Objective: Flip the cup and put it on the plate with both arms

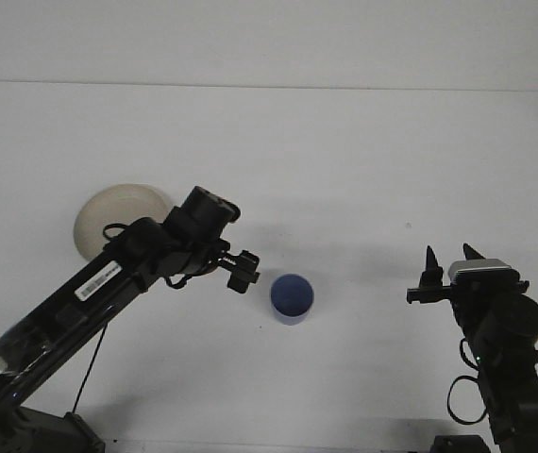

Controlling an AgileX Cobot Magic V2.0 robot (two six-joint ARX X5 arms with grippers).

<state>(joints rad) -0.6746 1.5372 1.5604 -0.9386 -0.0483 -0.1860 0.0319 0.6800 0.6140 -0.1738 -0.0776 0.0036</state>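
Note:
A blue cup (292, 298) stands on the white table (344, 170) near the front middle, and its open mouth seems to face up. My left gripper (242, 271) reaches in from the left and sits just left of the cup, a small gap away. The left arm crosses over the right part of a cream plate (109, 212) at the left. My right gripper (447, 255) is far to the right of the cup. Its two pointed fingers stand up and apart, so it is open with nothing between them.
The table's far edge meets a white wall (269, 38) at the back. Nothing else lies on the table besides the cup and plate.

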